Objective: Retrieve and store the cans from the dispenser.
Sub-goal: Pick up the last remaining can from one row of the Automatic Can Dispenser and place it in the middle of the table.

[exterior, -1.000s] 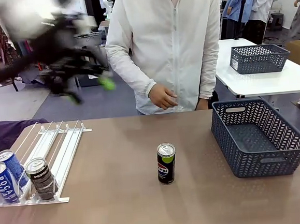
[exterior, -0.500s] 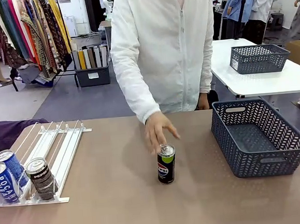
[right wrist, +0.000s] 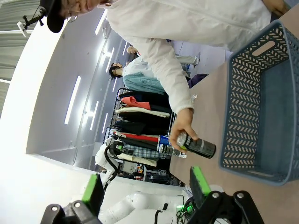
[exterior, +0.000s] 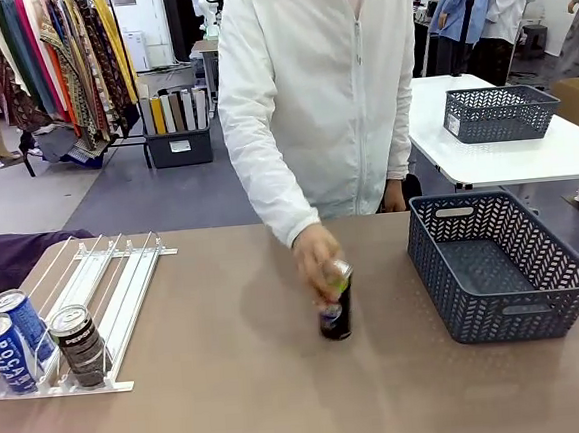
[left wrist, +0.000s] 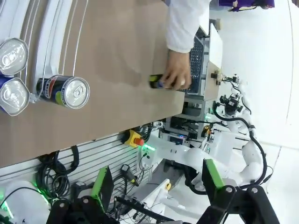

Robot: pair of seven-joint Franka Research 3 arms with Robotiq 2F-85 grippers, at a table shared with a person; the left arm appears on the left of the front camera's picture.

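Left gripper [left wrist: 156,179], right gripper [right wrist: 145,184] spread. Black can [exterior: 335,311] in person's hand [exterior: 315,253], tilted, top toward basket [exterior: 523,310].

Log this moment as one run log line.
person's hand: gripping tilted Pepsi can mid-table | dispenser: three cans at near end | basket: right of can | left hand: open | right hand: open

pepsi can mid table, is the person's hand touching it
Touching. The front view shows the hand closed around the top of the can, which is tilted off upright; the right wrist view shows the same grip.
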